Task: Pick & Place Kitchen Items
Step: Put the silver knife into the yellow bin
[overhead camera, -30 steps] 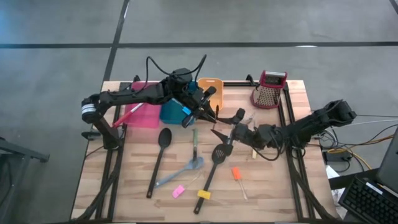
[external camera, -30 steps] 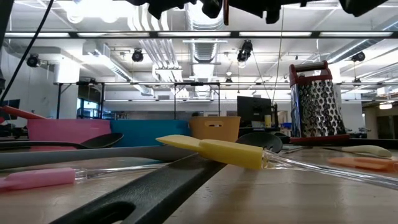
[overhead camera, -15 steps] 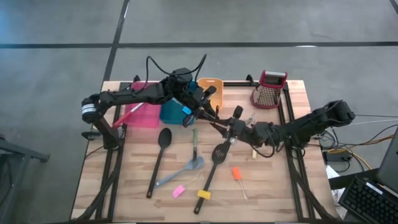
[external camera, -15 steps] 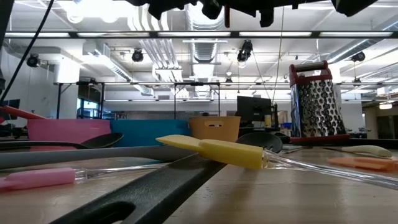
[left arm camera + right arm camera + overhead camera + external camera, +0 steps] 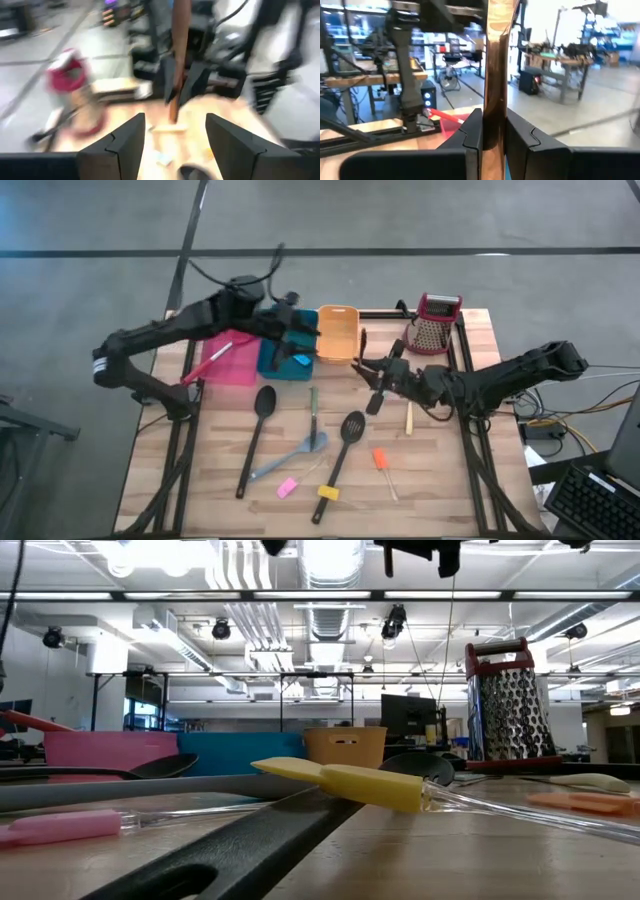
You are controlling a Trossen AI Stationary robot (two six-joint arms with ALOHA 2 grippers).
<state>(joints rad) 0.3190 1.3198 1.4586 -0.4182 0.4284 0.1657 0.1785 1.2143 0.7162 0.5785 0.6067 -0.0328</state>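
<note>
Clamped between the right gripper's (image 5: 493, 134) dark fingers (image 5: 470, 135): a slim brown stick-like utensil handle (image 5: 495, 70), upright, raised above the wooden table (image 5: 440, 480) beside the orange rectangular bin (image 5: 338, 332). Spread wide and holding nothing: the left gripper (image 5: 175, 134), over the teal rectangular bin (image 5: 285, 362). Loose on the boards: long black ladle (image 5: 257, 430), black slotted spoon (image 5: 343, 442), grey spatula (image 5: 290, 456), small orange-headed tool (image 5: 381, 461).

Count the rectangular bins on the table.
3, in a row along the table's far edge: pink bin, teal bin, orange bin. None appears hidden.
</note>
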